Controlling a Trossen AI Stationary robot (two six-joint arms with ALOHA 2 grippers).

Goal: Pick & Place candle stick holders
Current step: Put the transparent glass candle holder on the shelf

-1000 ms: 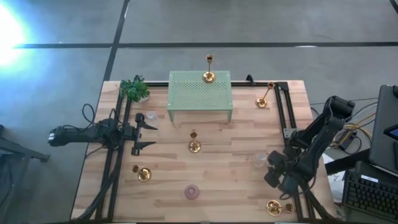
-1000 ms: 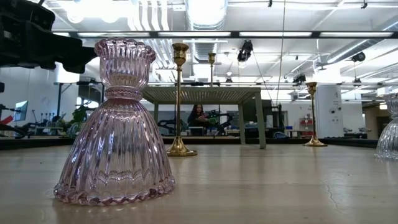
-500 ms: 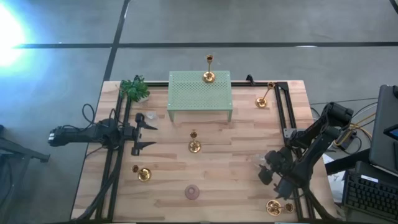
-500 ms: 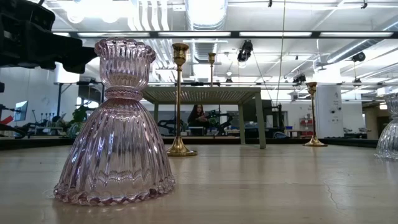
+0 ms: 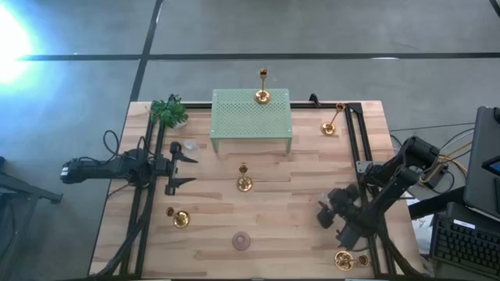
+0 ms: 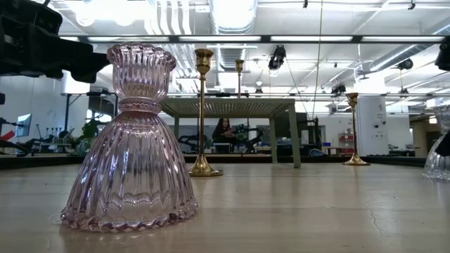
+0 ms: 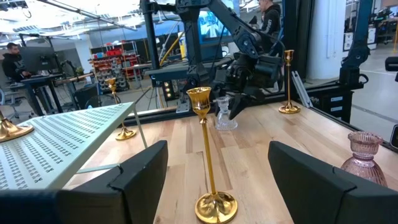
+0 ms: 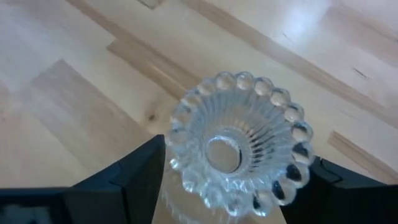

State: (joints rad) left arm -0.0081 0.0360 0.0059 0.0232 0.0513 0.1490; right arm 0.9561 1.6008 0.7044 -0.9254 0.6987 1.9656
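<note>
A clear glass candle holder (image 8: 236,149) stood on the bench (image 5: 297,176) between the right gripper's (image 5: 330,215) parted jaws, untouched. That arm had swung inward from the bench's right edge. The left gripper (image 5: 181,172) waited, jaws apart. Five brass candle stick holders (image 5: 244,183) and one pink glass holder (image 6: 133,140) showed.

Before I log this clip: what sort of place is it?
Probably a robotics lab or workshop: a person at a desk with monitors, exposed ceiling ducts, and a wooden test table with gold candlesticks.
</note>
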